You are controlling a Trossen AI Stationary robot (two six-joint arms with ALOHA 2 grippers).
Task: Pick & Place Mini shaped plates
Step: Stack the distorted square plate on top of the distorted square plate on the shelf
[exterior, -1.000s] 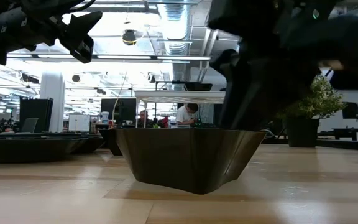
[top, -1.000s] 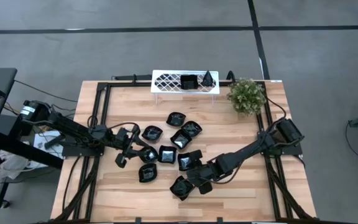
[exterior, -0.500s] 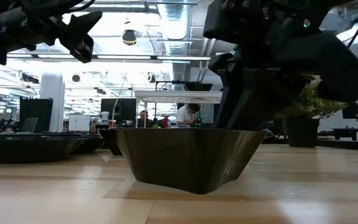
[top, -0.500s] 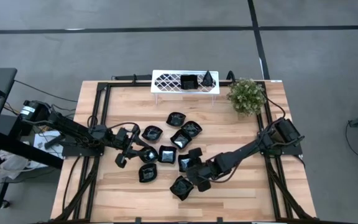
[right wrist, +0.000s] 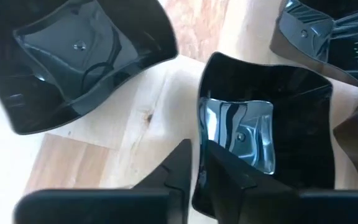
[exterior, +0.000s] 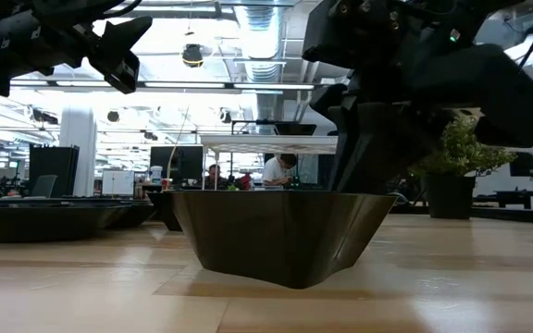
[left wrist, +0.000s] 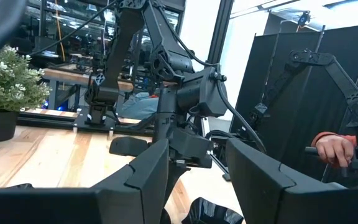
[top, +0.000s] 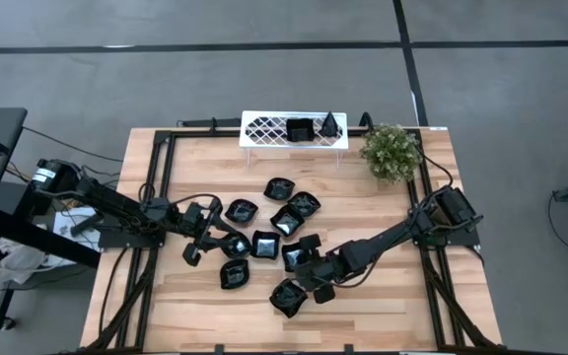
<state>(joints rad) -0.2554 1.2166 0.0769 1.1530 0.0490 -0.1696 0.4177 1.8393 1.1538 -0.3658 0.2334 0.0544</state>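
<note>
right gripper [top: 307, 280] | shifted left since a moment ago, fingers now pinched on near rim of square mini plate [right wrist: 263, 140], lower centre of high view | grasp likely made, lift next | left gripper [top: 208, 237] waits centre-left, fingers apart

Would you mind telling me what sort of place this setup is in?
Probably a robotics lab or workshop: an open hall with ceiling ducts, people at a desk behind, and another robot arm on a bench.
</note>
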